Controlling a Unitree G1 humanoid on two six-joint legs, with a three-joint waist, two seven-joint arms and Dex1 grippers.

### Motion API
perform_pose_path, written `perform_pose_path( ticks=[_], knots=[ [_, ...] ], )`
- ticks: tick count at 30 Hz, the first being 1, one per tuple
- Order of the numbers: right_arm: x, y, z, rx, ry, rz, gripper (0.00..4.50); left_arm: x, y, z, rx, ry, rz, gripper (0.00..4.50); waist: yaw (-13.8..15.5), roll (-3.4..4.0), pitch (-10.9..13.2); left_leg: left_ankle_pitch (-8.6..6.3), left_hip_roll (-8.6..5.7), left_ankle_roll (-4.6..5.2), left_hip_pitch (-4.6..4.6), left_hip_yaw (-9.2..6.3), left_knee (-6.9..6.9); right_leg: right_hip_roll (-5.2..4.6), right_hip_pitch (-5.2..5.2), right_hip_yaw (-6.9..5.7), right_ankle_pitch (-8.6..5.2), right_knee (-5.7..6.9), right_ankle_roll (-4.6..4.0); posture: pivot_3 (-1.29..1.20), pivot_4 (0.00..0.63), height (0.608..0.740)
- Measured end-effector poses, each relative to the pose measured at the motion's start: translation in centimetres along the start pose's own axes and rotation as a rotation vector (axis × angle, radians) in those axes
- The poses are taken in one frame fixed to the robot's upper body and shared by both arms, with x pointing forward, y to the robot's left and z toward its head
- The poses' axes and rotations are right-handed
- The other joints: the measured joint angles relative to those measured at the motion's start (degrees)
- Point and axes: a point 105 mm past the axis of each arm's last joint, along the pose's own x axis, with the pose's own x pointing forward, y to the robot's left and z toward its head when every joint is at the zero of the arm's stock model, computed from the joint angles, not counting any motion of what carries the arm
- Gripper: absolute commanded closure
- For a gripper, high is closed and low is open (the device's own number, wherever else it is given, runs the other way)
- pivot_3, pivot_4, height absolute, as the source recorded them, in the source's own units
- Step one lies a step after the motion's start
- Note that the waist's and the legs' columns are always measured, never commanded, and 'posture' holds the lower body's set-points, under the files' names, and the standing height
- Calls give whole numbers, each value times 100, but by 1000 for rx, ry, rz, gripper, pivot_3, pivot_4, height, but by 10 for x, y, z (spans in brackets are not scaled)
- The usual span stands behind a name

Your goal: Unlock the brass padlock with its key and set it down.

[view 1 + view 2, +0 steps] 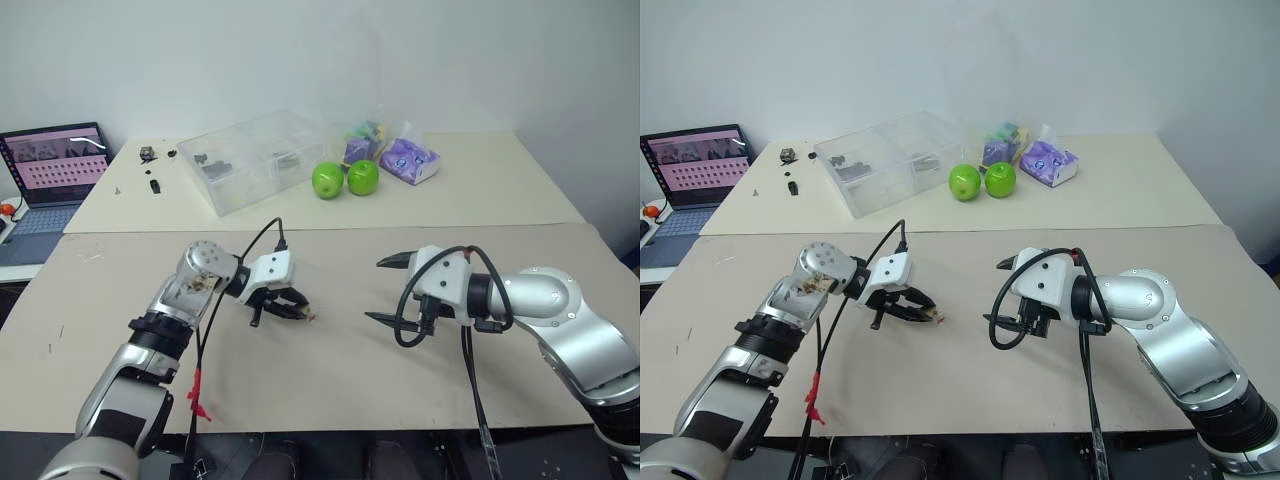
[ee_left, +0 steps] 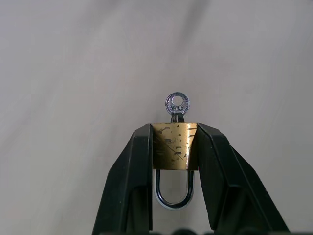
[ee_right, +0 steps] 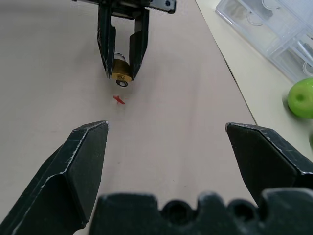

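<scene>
My left gripper [image 2: 174, 128] is shut on the brass padlock [image 2: 174, 147], with one black finger on each side of its squarish body. The silvery shackle [image 2: 173, 196] points back toward the wrist. The key [image 2: 177, 105] sticks out of the body's far end, ring head outward. In the left eye view this gripper [image 1: 296, 309] hovers low over the tan table [image 1: 330, 390], left of centre. My right gripper [image 1: 380, 290] is open and holds nothing, a short way to the right, facing the padlock [image 3: 119, 72].
A small red fleck [image 3: 119, 100] lies on the table just beyond the padlock. On the rear table stand a clear plastic box [image 1: 255, 155], two green apples [image 1: 344, 179], purple packets [image 1: 410, 160] and small dark parts [image 1: 150, 155]. A laptop [image 1: 58, 165] is at far left.
</scene>
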Motion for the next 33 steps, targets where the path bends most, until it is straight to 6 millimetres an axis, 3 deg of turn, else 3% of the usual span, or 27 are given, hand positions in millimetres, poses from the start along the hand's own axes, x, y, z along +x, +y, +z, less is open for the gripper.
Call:
perform_pose_path(
  ticks=[9,17,33],
  knots=[
    [-2,0,-1,9,6,-11,0,12,2,-10,-90,16,131,3709,6,0,0,0,-1,0,-2,3,0,-2,0,0,0,-2,0,0,150,740],
    [-3,-5,2,-13,7,-25,0,16,0,-3,-91,11,131,721,2,1,-1,0,0,0,0,3,-1,0,1,0,1,-2,-1,0,150,740],
    [-3,-9,-2,-14,25,-42,0,10,-1,-9,-91,47,124,721,5,1,-1,-1,0,0,0,4,-2,-2,0,1,1,-3,-1,0,150,740]
  ],
)
